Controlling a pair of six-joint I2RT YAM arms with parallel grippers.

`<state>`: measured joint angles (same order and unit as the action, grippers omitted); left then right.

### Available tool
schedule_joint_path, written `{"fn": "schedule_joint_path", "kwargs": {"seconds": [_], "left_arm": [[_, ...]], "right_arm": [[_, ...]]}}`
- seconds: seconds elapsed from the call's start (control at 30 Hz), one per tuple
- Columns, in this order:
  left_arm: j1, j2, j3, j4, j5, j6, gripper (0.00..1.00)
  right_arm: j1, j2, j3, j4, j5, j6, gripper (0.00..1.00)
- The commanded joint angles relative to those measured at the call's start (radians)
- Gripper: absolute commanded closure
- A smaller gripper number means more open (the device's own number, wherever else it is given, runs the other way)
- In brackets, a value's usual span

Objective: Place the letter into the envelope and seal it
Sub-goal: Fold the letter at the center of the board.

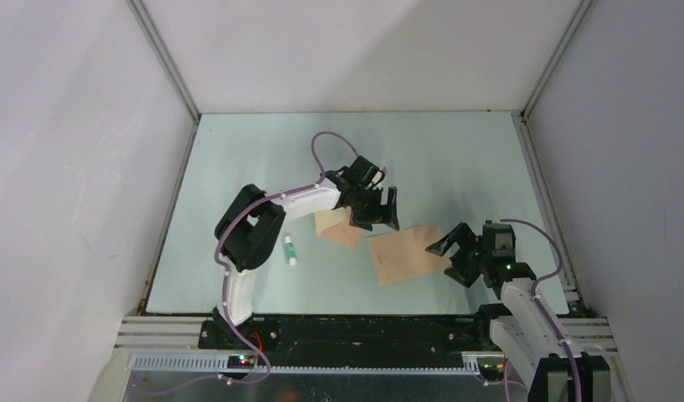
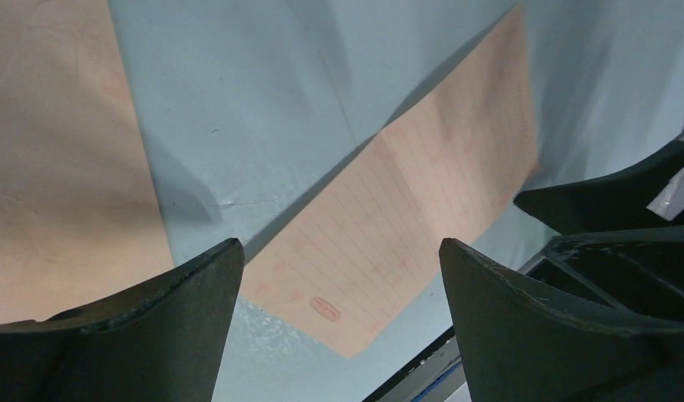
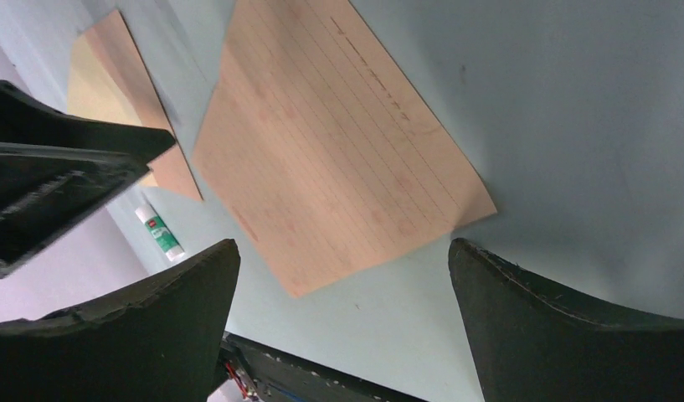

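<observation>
Left gripper (image 1: 377, 218) hangs with its jaws wide and empty, the envelope (image 1: 338, 228) just off its left finger. The letter (image 1: 408, 253) lies flat straight ahead between those jaws. Right gripper (image 1: 449, 260) is spread wide too, holding nothing, with the letter just ahead of its open jaws.

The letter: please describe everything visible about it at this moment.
The letter is a plain peach-tan rectangular paper sheet with faint ruled lines and a small reddish stamp-like mark near one corner. It lies flat and unfolded on the pale blue-green table, turned at an angle. It is to the right of the envelope, with a strip of bare table between them. Nothing grips it: the right claw hangs open at its right edge, and whether it touches the paper cannot be told.
</observation>
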<state>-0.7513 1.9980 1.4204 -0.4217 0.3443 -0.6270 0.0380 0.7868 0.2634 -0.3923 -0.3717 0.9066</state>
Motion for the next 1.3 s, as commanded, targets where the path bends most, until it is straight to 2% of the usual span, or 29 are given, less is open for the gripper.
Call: {"fn": "schedule_joint_path", "kwargs": {"seconds": [0.0,0.13,0.3,0.47,0.67,0.77,0.93,1.03,1.13,1.27], "left_arm": [[-0.003,0.027,0.002,-0.006,0.033,0.035,0.07],[-0.002,-0.008,-0.081,0.018,0.067,0.031,0.07],[-0.003,-0.072,-0.157,0.042,0.085,0.017,0.07],[0.005,-0.176,-0.159,-0.052,-0.022,0.041,0.06],[0.006,-0.251,-0.240,-0.021,0.010,-0.048,0.06],[0.007,-0.255,-0.272,-0.014,0.016,-0.086,0.07],[0.006,-0.245,-0.347,0.064,0.066,-0.163,0.06],[0.005,-0.226,-0.391,0.197,0.132,-0.224,0.06],[0.003,-0.181,-0.377,0.220,0.158,-0.237,0.07],[0.005,-0.146,-0.343,0.245,0.171,-0.237,0.07]], "right_arm": [[-0.022,0.095,0.016,0.081,0.043,0.014,0.01],[-0.079,0.185,0.094,0.081,0.032,-0.044,0.01],[-0.112,0.199,0.137,0.055,0.034,-0.118,0.01],[-0.110,0.198,0.203,-0.035,0.085,-0.260,0.01],[-0.112,0.382,0.306,-0.022,0.058,-0.413,0.01],[-0.103,0.539,0.372,0.007,0.000,-0.433,0.01],[-0.087,0.680,0.393,0.069,-0.076,-0.428,0.02],[-0.056,0.706,0.393,0.086,-0.114,-0.425,0.02],[0.001,0.714,0.393,0.086,-0.178,-0.420,0.02],[0.052,0.702,0.393,0.065,-0.186,-0.419,0.02]]}}
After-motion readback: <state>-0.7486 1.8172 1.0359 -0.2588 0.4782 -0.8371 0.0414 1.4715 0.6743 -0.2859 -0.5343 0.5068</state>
